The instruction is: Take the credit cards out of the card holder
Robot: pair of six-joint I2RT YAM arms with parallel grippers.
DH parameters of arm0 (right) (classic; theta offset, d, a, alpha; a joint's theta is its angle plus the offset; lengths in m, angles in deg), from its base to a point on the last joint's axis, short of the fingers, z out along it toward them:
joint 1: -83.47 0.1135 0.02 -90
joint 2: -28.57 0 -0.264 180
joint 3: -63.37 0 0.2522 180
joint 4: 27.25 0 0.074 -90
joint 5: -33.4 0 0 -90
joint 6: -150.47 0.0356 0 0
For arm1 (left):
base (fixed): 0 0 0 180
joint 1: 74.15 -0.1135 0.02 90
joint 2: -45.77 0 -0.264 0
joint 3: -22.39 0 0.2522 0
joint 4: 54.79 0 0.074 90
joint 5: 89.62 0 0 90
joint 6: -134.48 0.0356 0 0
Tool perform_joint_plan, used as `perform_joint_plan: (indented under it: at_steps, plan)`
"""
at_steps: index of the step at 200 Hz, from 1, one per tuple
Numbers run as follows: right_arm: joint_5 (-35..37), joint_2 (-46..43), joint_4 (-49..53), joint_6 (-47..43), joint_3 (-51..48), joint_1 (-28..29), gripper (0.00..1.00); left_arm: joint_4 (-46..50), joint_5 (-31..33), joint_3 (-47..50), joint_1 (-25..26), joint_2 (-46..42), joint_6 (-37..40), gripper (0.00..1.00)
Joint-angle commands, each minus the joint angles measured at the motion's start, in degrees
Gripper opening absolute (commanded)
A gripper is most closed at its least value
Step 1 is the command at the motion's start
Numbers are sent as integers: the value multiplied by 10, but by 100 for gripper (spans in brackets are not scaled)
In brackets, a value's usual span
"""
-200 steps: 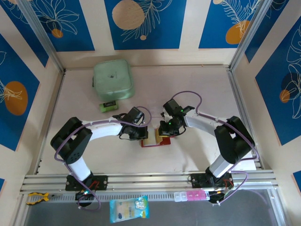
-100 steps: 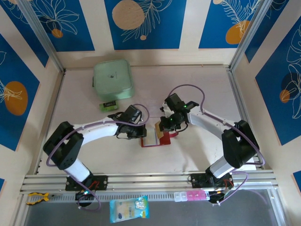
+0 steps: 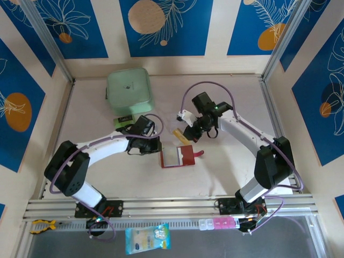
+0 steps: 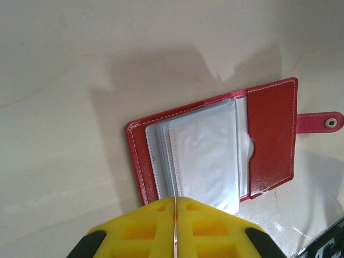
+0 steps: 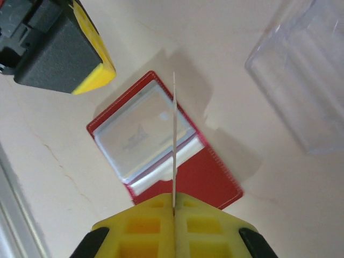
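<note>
Step in hand: drawing one card out of the card holder.

The right end effector (image 5: 173,203) is pinched tight on a tan card (image 3: 180,135). The wrist view shows the card edge-on between the yellow fingers (image 5: 140,228). From above, the card hangs tilted just past the far edge of the card holder (image 3: 180,156) and apart from it. It is judged fully out of its sleeve.

The card holder lies open and flat on the counter (image 3: 231,177), between the two arms. Its clear sleeves (image 4: 207,156) face up and the snap tab (image 4: 321,122) points to the right arm's side. Laid open like this, the sleeve mouths are exposed for a sideways pull.

The left end effector (image 4: 175,200) is closed, fingers meeting, and holds nothing. It is raised near the holder's far left corner, backing away from the cover.

The sleeves look pale, and whether more cards sit inside cannot be told.

Likely next move: put the tan card in the clear plastic box beyond the holder.
</note>
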Motion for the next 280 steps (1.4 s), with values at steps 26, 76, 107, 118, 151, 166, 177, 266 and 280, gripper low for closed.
perform_joint_plan:
  at_steps: [26, 76, 107, 118, 151, 166, 177, 266, 280]
  plan:
    - [19, 63, 64, -219, 105, -22, 0, 30, -12, -2, -16, -29, 18, 10]
    - [41, 160, 112, -291, 219, -48, 0, 44, -17, -9, -27, -32, 21, 10]
    - [50, 217, 128, -317, 284, -56, 0, 50, -20, -15, -36, -31, 26, 10]
    - [55, 237, 140, -326, 304, -57, 0, 51, -22, -17, -38, -29, 28, 10]
    - [51, 277, 142, -347, 329, -62, 0, 50, -25, -19, -40, -26, 28, 10]
    - [45, 292, 150, -348, 336, -61, 0, 48, -28, -17, -40, -23, 27, 10]
    - [44, 297, 149, -348, 328, -61, 1, 47, -28, -16, -41, -23, 26, 10]
    - [50, 282, 109, -317, 295, -66, 21, 43, -31, -14, -44, -28, 19, 10]
    - [48, 263, 85, -300, 281, -66, 22, 44, -32, -18, -44, -27, 20, 10]
